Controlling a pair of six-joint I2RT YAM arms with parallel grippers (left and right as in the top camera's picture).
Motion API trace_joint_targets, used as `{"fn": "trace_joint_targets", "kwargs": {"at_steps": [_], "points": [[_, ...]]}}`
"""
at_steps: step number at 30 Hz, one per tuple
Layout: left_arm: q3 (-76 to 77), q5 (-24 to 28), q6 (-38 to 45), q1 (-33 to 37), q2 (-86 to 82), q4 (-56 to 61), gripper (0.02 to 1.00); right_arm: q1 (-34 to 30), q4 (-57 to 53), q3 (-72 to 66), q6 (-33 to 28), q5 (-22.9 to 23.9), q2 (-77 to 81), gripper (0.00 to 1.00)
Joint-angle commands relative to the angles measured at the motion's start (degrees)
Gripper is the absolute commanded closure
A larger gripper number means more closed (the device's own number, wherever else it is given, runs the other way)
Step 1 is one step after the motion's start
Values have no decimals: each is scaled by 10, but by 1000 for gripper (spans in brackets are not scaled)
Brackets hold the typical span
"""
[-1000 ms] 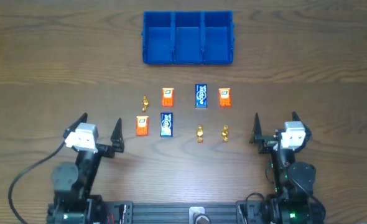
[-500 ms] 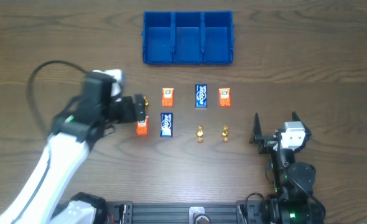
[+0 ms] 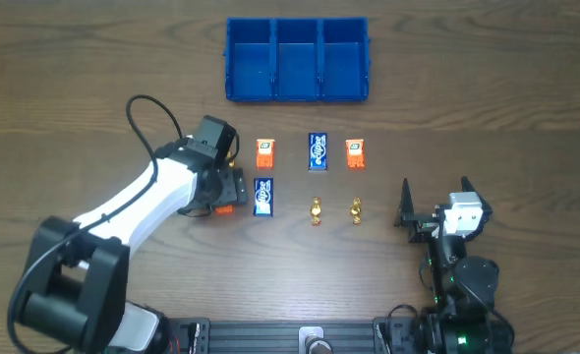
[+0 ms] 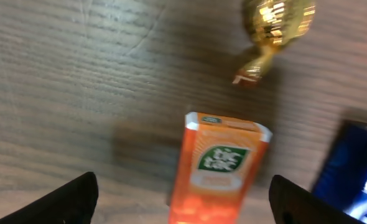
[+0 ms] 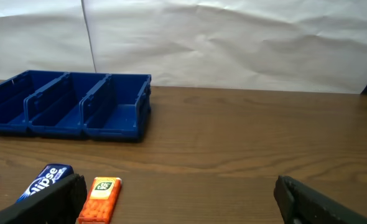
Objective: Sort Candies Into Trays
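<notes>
Sorting at its outset. The blue tray (image 3: 297,95) holds no candy; every visible piece lies on the table (image 3: 74,98). The left gripper (image 4: 183,200), jaws spread wide, straddles an orange mint box (image 4: 224,165) near a gold-wrapped candy (image 4: 274,18), ungrasped. The right gripper (image 3: 435,199) rests wide open near its base.

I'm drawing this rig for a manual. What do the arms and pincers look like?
The left arm has a long white link between black joints, and a black cable loops off it. The right arm is black with a white wrist block. The left pincer and right pincer each have two black tapered fingers.
</notes>
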Motion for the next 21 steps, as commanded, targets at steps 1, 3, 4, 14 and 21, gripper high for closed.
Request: {"fn": "trace_joint_targets", "kwargs": {"at_steps": [1,3,4,14,21], "points": [[8,-28,9,-20,37,10,167,4,-1,-2,-8,-3,-3,3],[8,-30,17,-26,44,16,200,4,-1,-2,-8,-3,-3,3],[8,-30,19,-29,47,19,220,4,-1,-2,-8,-3,-3,3],[8,-30,21,-32,54,26,702,4,-2,-2,-8,-3,-3,3],[68,-48,-16,-34,-10,24,739,4,-1,-2,-8,-3,-3,3]]}}
